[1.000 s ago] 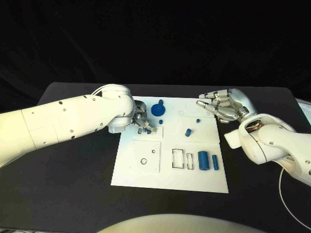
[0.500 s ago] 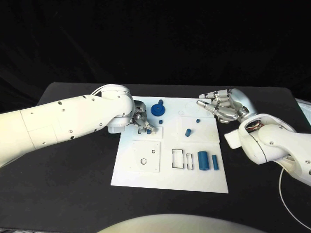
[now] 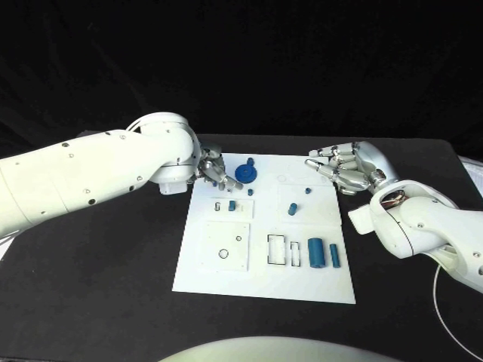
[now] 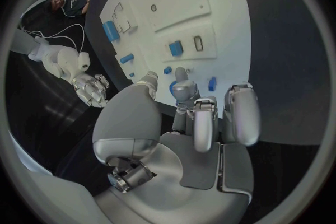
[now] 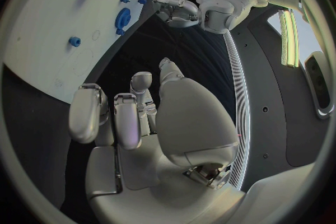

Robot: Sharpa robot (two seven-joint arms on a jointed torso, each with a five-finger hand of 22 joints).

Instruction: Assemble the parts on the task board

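Black surface (image 3: 111,256) is carrying the white task board (image 3: 266,279). Left hand (image 3: 214,172), holding nothing with fingers apart, is hovering beside the blue gear (image 3: 245,173); right hand (image 3: 343,167) is waiting spread. I judge the next move is picking another blue part, needing precise aiming.
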